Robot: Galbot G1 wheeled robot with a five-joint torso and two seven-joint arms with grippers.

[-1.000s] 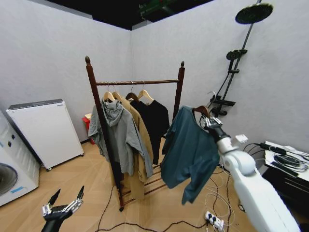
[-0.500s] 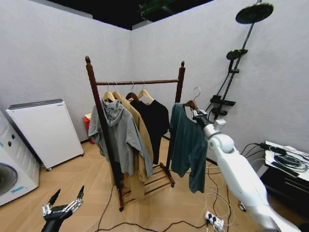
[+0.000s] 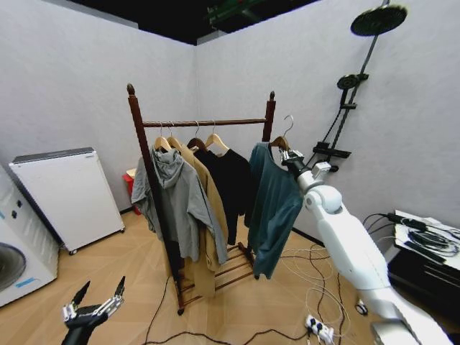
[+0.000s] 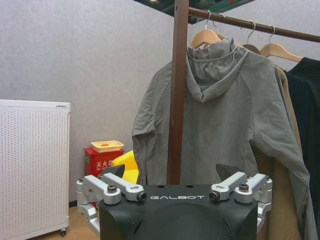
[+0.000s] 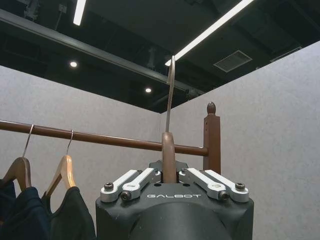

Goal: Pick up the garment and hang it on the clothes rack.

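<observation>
The dark teal garment (image 3: 272, 198) hangs from a wooden hanger (image 3: 279, 144) whose metal hook (image 3: 288, 124) is level with the clothes rack's bar (image 3: 205, 123), just right of the right post (image 3: 268, 122). My right gripper (image 3: 290, 161) is shut on the hanger. In the right wrist view its fingers (image 5: 136, 181) close on the hanger's neck (image 5: 169, 159), with the hook (image 5: 170, 95) standing upright before the bar (image 5: 100, 138) and the post (image 5: 212, 131). My left gripper (image 3: 94, 308) is held level well above the floor, open (image 4: 172, 175), facing the rack's left post (image 4: 177, 90).
A grey hooded sweatshirt (image 3: 172, 198), a tan coat (image 3: 210, 208) and a black garment (image 3: 230, 180) fill the left part of the bar. White appliances (image 3: 68, 194) stand at the left wall. Cables and a power strip (image 3: 316, 327) lie on the floor; a shower column (image 3: 352, 79) rises at the right.
My right arm has lifted the teal garment and carried it left toward the rack's right post. The cloth has swung in to hang straighter. The left arm has not moved.
</observation>
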